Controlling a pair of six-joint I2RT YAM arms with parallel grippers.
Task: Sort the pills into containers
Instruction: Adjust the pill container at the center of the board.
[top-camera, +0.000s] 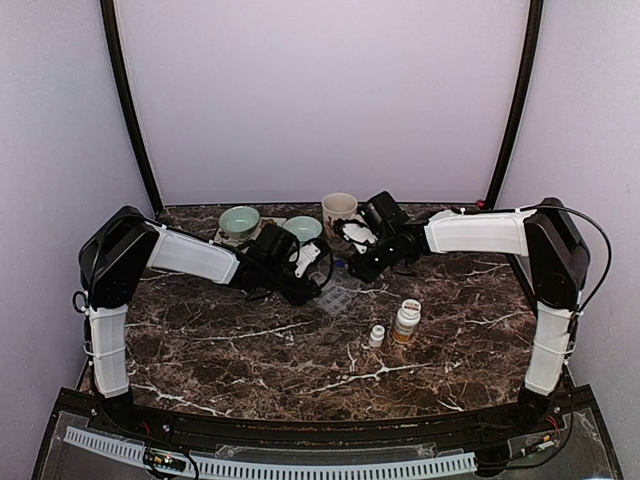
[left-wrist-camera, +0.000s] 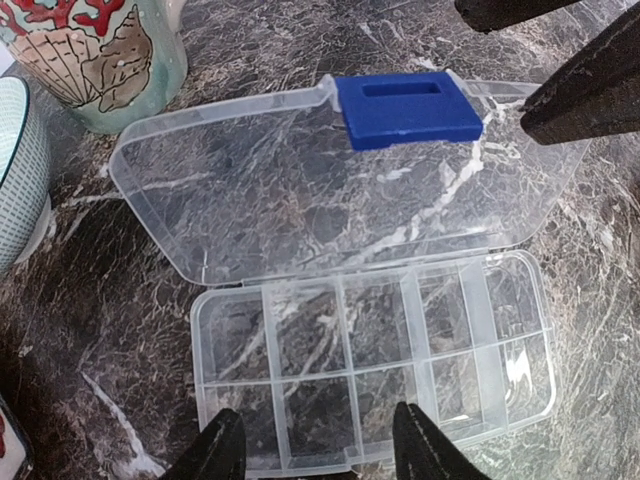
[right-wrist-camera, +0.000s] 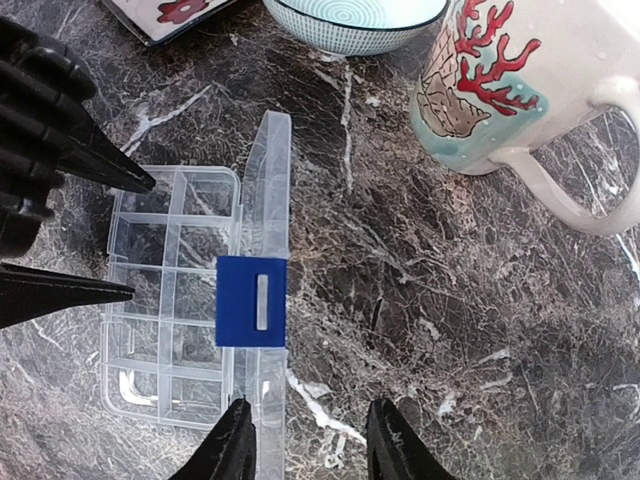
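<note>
Showing clear organiser box (left-wrist-camera: 370, 350) open mid-frame — left gripper (left-wrist-camera: 315, 412) and right gripper (right-wrist-camera: 312, 405) at its edges, fingers spread.

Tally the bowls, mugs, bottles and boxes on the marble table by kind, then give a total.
Bowls: 2
Mug: 1
Bottles: 2
Organiser box: 1
Total: 6
</note>
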